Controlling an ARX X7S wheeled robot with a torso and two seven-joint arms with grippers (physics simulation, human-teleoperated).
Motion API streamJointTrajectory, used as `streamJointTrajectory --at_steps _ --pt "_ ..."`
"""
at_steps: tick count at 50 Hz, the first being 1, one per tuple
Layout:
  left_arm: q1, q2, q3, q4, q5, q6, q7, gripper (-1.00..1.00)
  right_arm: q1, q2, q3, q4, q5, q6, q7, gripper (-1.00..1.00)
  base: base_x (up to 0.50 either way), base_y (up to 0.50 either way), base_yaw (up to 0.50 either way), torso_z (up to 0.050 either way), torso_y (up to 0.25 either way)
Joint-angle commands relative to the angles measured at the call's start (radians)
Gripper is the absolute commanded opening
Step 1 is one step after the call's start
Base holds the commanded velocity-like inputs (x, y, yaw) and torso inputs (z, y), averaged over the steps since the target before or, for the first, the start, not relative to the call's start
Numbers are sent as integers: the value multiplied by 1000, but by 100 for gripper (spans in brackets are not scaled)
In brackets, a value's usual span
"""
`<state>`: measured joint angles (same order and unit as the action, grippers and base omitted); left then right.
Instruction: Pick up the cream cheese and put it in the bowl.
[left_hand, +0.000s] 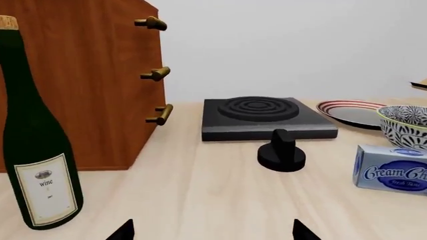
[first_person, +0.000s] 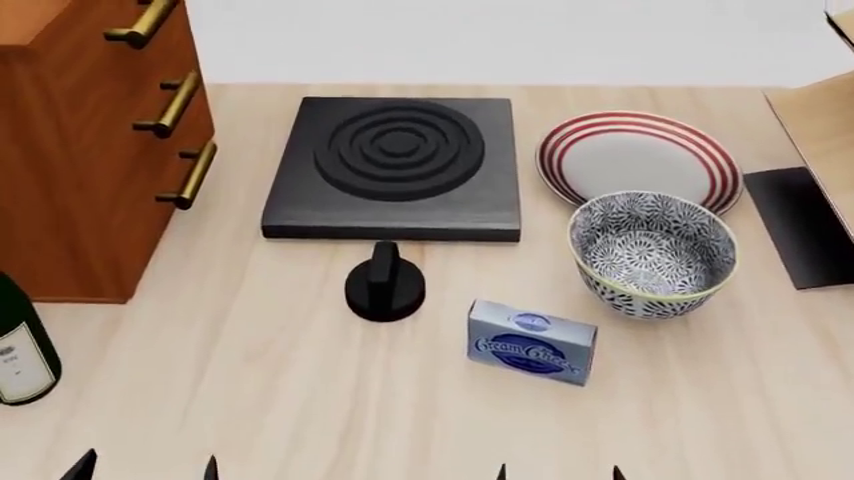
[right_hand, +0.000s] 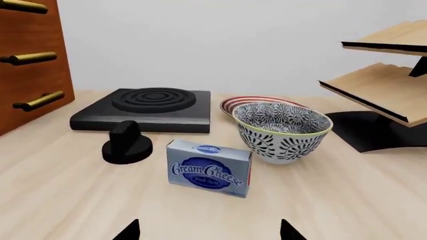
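The cream cheese (first_person: 531, 343), a small light-blue box with a dark blue oval logo, stands on the wooden table in front of the bowl (first_person: 653, 253). The bowl is deep, with a dark floral pattern and a pale rim. Both show in the right wrist view: the box (right_hand: 209, 168) and the bowl (right_hand: 282, 130) behind it. The left wrist view shows the box (left_hand: 392, 169) and the bowl (left_hand: 405, 124) at its edge. My right gripper (first_person: 559, 471) is open and empty, short of the box. My left gripper (first_person: 147, 466) is open and empty near the table's front left.
A black stove plate (first_person: 394, 166) with its black knob (first_person: 384, 283) lies behind the box. A white plate with red rings (first_person: 638, 160) is behind the bowl. A wooden drawer cabinet (first_person: 80, 140) and a wine bottle (first_person: 20, 345) stand at left. A wooden shelf rack (right_hand: 390, 85) stands at right.
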<state>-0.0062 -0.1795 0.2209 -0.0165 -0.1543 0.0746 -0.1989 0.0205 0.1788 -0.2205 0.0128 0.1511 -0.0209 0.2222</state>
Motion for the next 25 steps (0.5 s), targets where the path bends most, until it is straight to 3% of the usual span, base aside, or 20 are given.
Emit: streamJointTrajectory --at_steps 1,25 --pt "1 -4 6 0 -5 4 -6 100 2 4 -4 10 7 -10 4 100 137 16 0 0 0" --pt "-5 -14 20 -8 -11 5 -18 100 3 14 -19 7 16 -11 14 100 144 2 0 0 0"
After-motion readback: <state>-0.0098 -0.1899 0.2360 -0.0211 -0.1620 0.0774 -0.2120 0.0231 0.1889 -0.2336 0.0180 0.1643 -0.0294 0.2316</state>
